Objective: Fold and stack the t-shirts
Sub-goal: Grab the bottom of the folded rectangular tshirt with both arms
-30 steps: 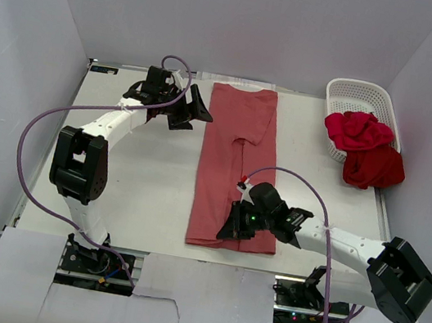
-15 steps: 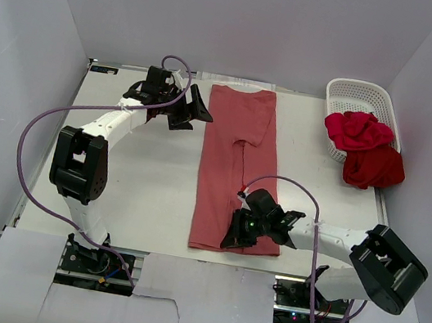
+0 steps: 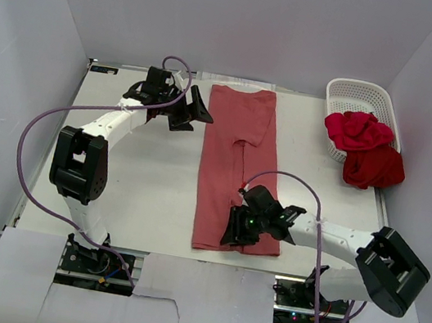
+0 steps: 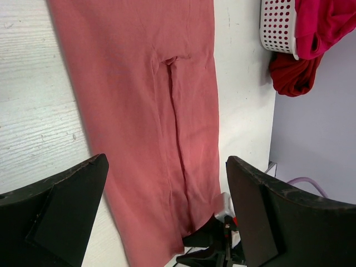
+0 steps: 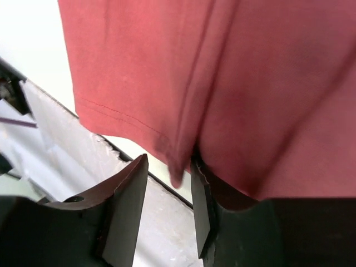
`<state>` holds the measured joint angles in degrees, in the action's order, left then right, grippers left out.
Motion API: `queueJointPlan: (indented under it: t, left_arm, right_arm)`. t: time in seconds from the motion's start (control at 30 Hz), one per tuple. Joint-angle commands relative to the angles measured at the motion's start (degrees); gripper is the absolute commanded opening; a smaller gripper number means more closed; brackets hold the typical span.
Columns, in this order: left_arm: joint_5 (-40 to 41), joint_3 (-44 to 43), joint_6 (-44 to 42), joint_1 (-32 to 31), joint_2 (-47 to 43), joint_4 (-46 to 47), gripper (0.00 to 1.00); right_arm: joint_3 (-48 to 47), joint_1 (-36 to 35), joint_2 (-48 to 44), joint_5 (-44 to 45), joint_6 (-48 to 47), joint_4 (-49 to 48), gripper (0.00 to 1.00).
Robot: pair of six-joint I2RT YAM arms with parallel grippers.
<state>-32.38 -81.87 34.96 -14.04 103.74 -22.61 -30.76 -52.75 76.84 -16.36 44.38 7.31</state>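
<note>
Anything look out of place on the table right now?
Yes: the darker red t-shirt slumps crumpled outside the near end of the white lattice basket, while the bright crimson t-shirt bulges over its rim. The dusty salmon-red t-shirt lies flat as a long strip, nothing odd.

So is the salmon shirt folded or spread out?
Folded lengthwise: the salmon shirt lies as a narrow strip, an overlapping edge down its middle.

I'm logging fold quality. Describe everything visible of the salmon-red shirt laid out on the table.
The salmon-red t-shirt is soft cloth, folded lengthwise into a long narrow strip, lying flat on the white table, neck end far, stitched hem near. A tucked sleeve leaves a crease along its middle. The right gripper sits at the middle of the near hem, jaws parted around the folded edge.
</note>
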Motion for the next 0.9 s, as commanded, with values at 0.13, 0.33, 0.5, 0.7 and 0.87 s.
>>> queueJointPlan:
  t: [0.13,0.33,0.5,0.7,0.87]
  left_arm:
    - [-1.2,7.2,-0.9,-1.5,-6.3,-0.7,0.98]
    - [-1.2,22.2,-0.9,-1.7,-18.2,-0.7,0.98]
    - [-0.9,33.9,2.8,-2.4,-29.2,0.6,0.98]
    - [-0.7,42.7,8.1,-6.3,-38.4,2.3,0.98]
    - [3.1,46.0,10.9,-15.6,-35.8,4.6,0.98]
  right_arm:
    - [-7.6,-0.2,-9.2,12.3,-3.7,20.4,0.46]
    - [-7.3,0.3,-15.1,16.1,-4.3,25.2,0.58]
    - [-2.8,5.5,-19.3,18.5,-6.1,28.4,0.63]
    - [0.8,19.9,-23.7,14.3,-12.7,29.7,0.62]
    - [0.7,20.4,-21.4,15.3,-12.3,30.9,0.60]
